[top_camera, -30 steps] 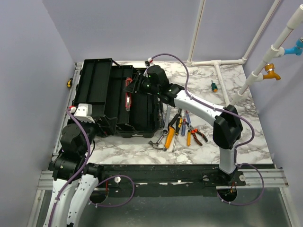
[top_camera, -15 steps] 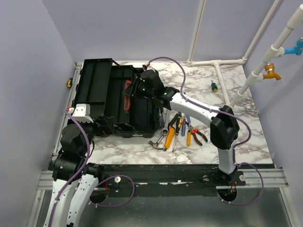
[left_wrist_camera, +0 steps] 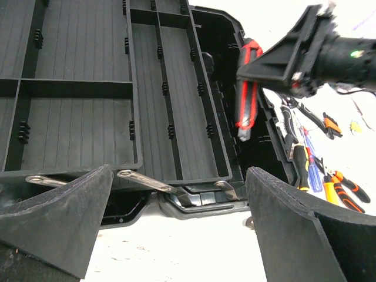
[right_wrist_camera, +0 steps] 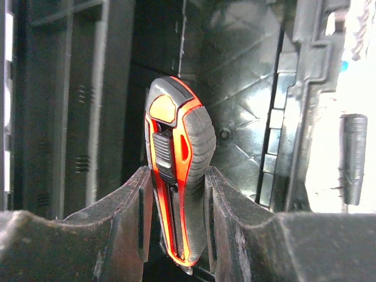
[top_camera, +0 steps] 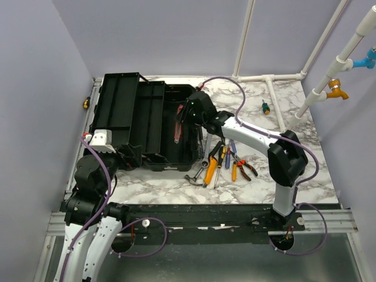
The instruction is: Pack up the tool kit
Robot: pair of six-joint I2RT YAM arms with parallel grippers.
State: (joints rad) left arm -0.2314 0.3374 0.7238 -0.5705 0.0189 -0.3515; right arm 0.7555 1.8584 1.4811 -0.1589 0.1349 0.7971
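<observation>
R gripper [right_wrist_camera: 177, 188] is clamping utility knife [left_wrist_camera: 247, 88] at mid-handle, knife hanging beyond fingertips over toolbox [top_camera: 117, 103] well just below. Prob. light, rigid, rubbery grip, so handle flanks suiting. L gripper [left_wrist_camera: 179, 176] is gaping wide, holding nothing

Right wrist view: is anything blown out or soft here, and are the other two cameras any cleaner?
Right wrist: the utility knife is sharp, the right pincer gripping it slightly soft, the table strip at right blown out white. Left wrist: the left pincer is dark and soft near the lens, the toolbox crisp, the top right corner overexposed. Top external: even light, no glare, all sharp.
</observation>
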